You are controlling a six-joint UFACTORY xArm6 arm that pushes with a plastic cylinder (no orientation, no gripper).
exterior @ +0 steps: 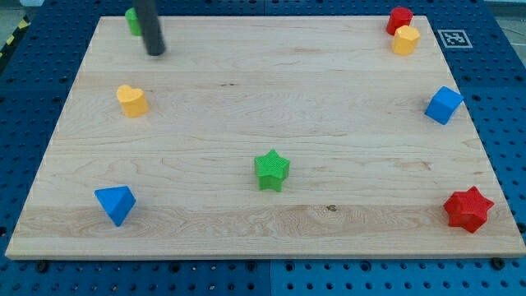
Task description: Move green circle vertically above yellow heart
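Camera view shows a pale wooden board point(246, 107) laid on a blue perforated table point(25, 90), and its contents are listed from the view's left to the view's right. Near the bottom left corner a blue triangular block point(115, 204) is seen. Higher up on the left side, the yellow heart point(131, 100) is found, well apart from the blue one. At the top left edge the green circle point(132, 20) is seen, partly hidden behind the dark rod; only its left portion shows, so its round shape can barely be made out. It lies above the heart, at nearly the same position across the view. My tip point(155, 52) is set down just to the right of and slightly below the green circle, between it and the heart but closer to the circle; whether contact is made cannot be told. No gripper is carried by the arm, so no jaw state can be reported. Near the middle, toward the bottom, a green star point(271, 170) is placed alone. At the top right, a red block point(399, 19) and a yellow block point(405, 39) are seen touching. Further right, a blue cube point(444, 104) is set at the right edge, and a red star point(468, 209) is found at the bottom right corner.
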